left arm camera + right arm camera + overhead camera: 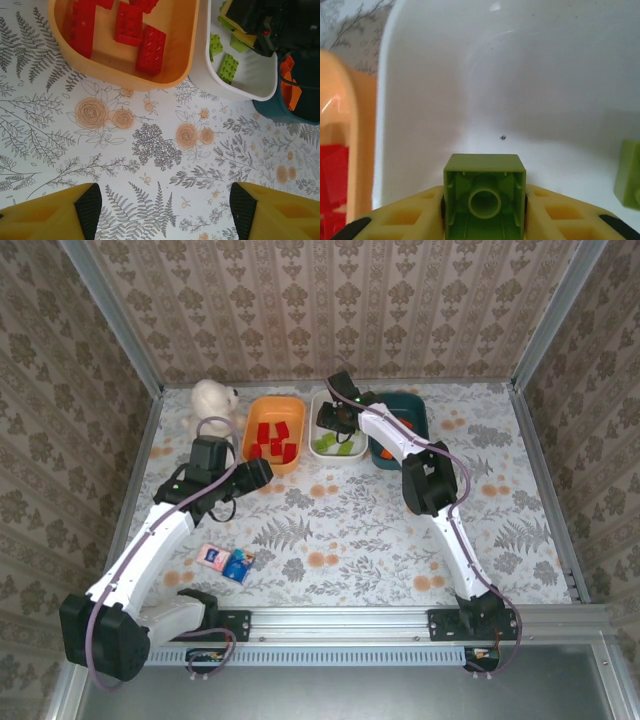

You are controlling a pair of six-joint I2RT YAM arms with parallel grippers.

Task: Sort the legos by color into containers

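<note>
My right gripper (485,205) is opening around a lime green lego (485,175), hollow underside toward the camera, low inside the white tray (520,75). Another green lego (629,172) lies at the right. From above, the right gripper (335,420) hangs over the white tray (335,456), between the orange tray (275,405) holding red legos (275,438) and the dark teal tray (415,405). My left gripper (165,210) stands open over bare tablecloth just in front of the orange tray (125,80), with nothing between its fingers. Green legos (228,67) and orange legos (287,85) lie in their trays.
A white plush toy (213,400) sits left of the orange tray at the back. Pink and blue flat packets (225,562) lie near the left arm's base. Patterned walls and a metal frame close in the floral table.
</note>
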